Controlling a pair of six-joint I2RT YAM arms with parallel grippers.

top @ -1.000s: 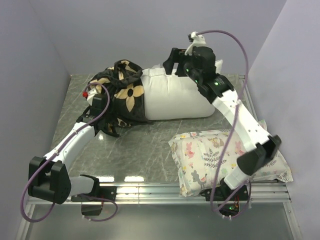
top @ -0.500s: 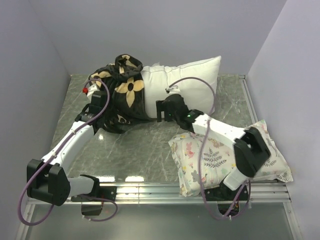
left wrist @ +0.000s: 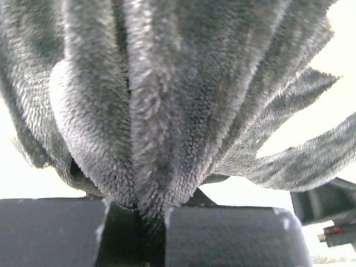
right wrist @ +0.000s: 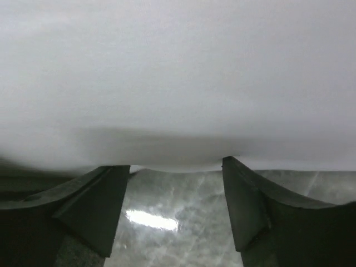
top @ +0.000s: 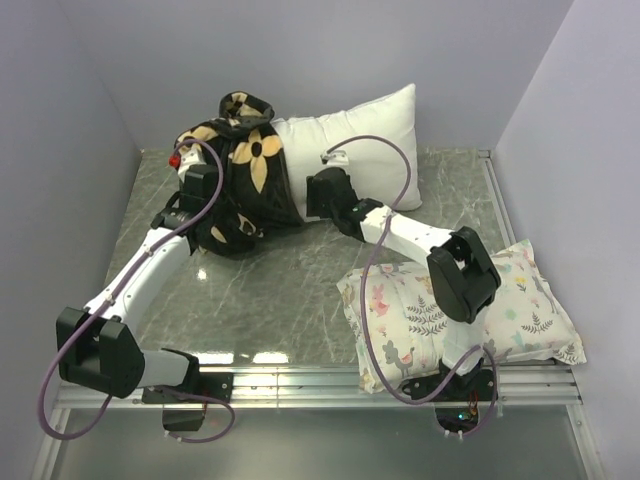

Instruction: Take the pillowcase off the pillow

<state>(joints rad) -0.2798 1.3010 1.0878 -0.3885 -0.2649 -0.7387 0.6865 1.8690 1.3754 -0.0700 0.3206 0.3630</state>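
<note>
Closer to the pillow point(top: 370, 130) the right gripper point(right wrist: 175, 208) has been brought, and it is held spread. The pillowcase point(top: 245, 190) is pinched by the left gripper point(left wrist: 150, 236) left of the pillow.

pale lilac walls point(top: 300, 50) closed in a grey marbled table point(top: 290, 290) on three sides; light reflected near its metal rail point(top: 300, 380).
</note>
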